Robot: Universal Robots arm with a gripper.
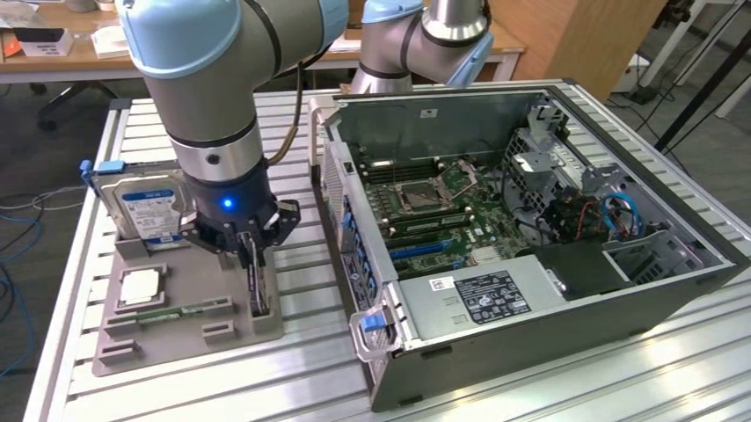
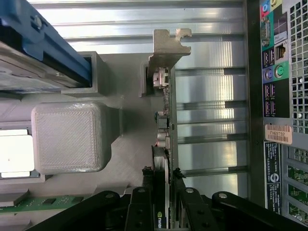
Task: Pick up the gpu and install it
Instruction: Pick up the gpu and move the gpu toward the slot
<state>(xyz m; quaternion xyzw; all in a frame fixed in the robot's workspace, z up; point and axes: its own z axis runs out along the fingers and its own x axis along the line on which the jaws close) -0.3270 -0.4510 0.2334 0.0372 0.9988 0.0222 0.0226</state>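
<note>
First, exterior view, gripper: the gripper [image 1: 252,259] hangs straight down from the arm over the grey tray [image 1: 176,343], at the tray edge nearest the case [image 1: 528,352].
Exterior view, gpu: the gpu [image 1: 259,292] stands on edge in its tray slot, directly beneath and between the jaws, its lower edge seated in the tray.
Exterior view, long axis: the card runs from the far side of the tray toward the near side, roughly parallel to the case's port wall; the jaws straddle its thin dimension.
Exterior view, neighbours: the hard drive [image 1: 147,211] stands toward the exterior view's left, close beside the gripper; the memory stick [image 1: 176,312] lies flat near the card, untouched.
Exterior view, case: it lies open on its side at the exterior view's right, just beside the tray, board facing up.
Wrist view, gpu: it is seen edge-on as a thin strip running away from the camera, centred in the jaw line.
Wrist view, fingers: the black fingers [image 2: 139,207] sit one on each face of the card with no gap visible, so the jaws appear closed on it.
Wrist view, bracket: the metal bracket [image 2: 167,45] is at the card's end farthest from the fingers.
Wrist view, ports: the case's rear ports [image 2: 269,72] lie alongside the card, parallel to its long axis.
Progress: the card looks gripped and not yet lifted.
</note>
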